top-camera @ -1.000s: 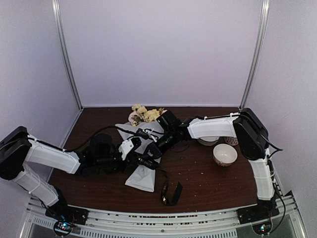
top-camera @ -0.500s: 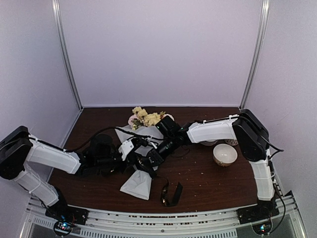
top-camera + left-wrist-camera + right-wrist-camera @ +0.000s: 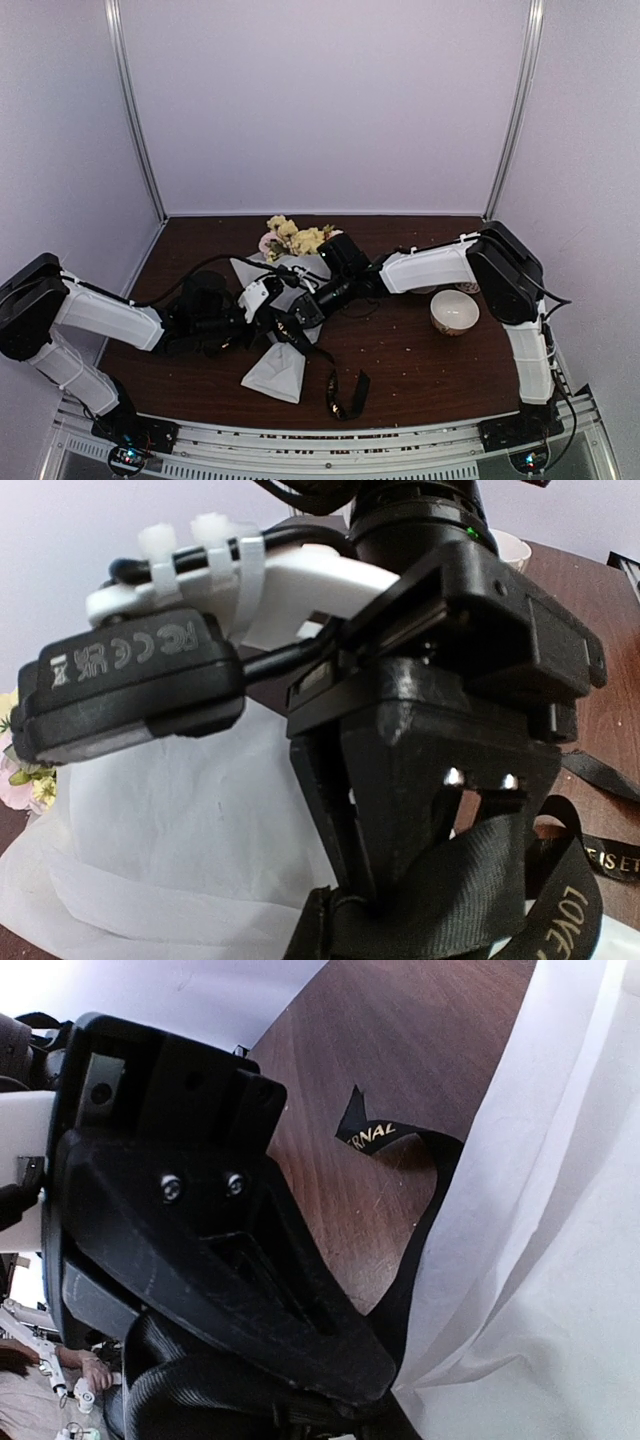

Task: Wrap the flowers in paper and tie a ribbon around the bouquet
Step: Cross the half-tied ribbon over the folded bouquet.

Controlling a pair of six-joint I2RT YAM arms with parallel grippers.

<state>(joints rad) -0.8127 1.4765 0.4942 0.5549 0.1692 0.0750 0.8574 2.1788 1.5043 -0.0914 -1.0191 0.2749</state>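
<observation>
The bouquet lies on the dark table, its flowers (image 3: 292, 237) at the far end and the pale paper (image 3: 278, 368) cone pointing toward the near edge. A black ribbon (image 3: 345, 393) trails from the cone's middle to the table on the right. My left gripper (image 3: 272, 322) sits at the cone's left side, shut on the ribbon (image 3: 560, 910) beside the paper (image 3: 180, 830). From the right my right gripper (image 3: 303, 312) meets it, partly open at the ribbon (image 3: 200, 1390), which bunches under its finger (image 3: 250, 1290). Another lettered stretch of ribbon (image 3: 380, 1135) lies on the wood next to the paper (image 3: 560, 1260).
A white bowl (image 3: 454, 311) stands on the table's right side, beneath my right arm's elbow, and another small dish (image 3: 467, 286) is just behind it. Black cables run over the bouquet. Crumbs dot the wood near the front.
The two grippers have stayed close together over the cone. The paper tip slid slightly toward the near left, and the loose ribbon end shifted on the table.
</observation>
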